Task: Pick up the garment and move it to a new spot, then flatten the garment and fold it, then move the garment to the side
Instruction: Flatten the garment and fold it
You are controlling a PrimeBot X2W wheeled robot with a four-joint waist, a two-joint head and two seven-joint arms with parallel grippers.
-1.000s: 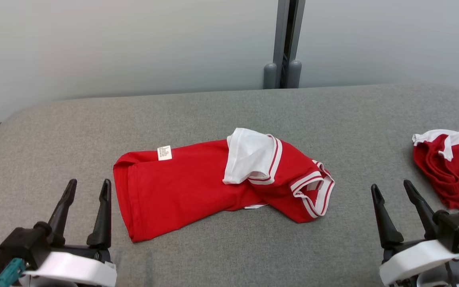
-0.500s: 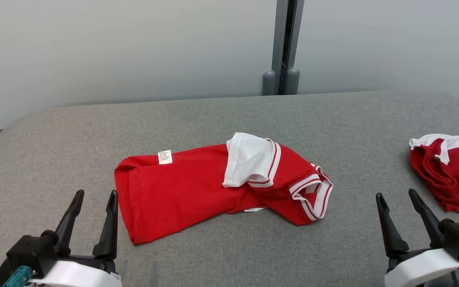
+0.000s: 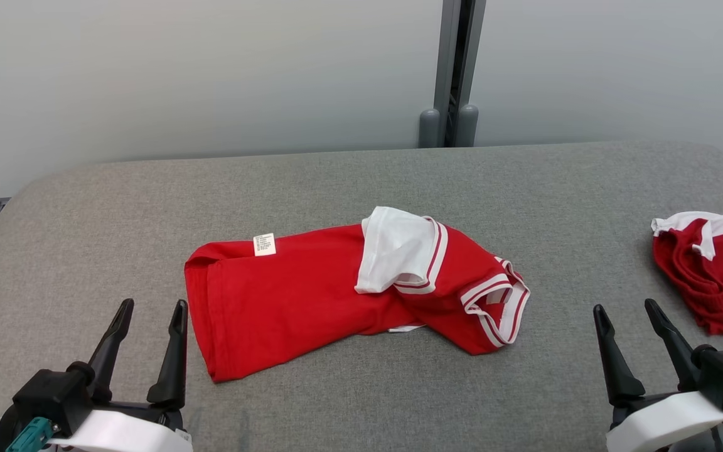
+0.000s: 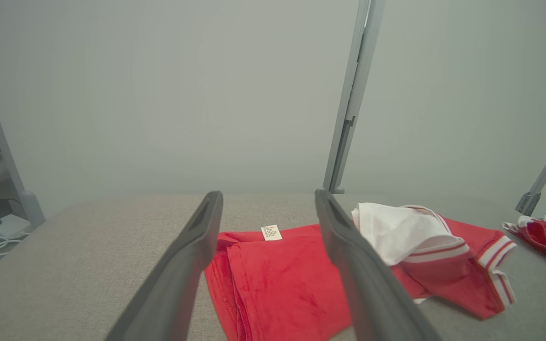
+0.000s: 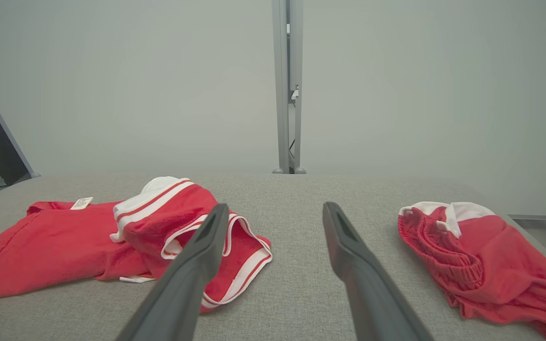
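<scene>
Garment [image 3: 292, 307] lies between left fingers [image 3: 172, 351] and right fingers [image 3: 609, 355], both spread wide, empty.

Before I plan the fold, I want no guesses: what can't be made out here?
- Label print: too small to read, head view.
- Shirt lower layers: hidden under its own folds, every view.
- Second garment: cut off by the right edge, head view.
- Shirt middle: partly behind the left gripper fingers, left wrist view.
</scene>
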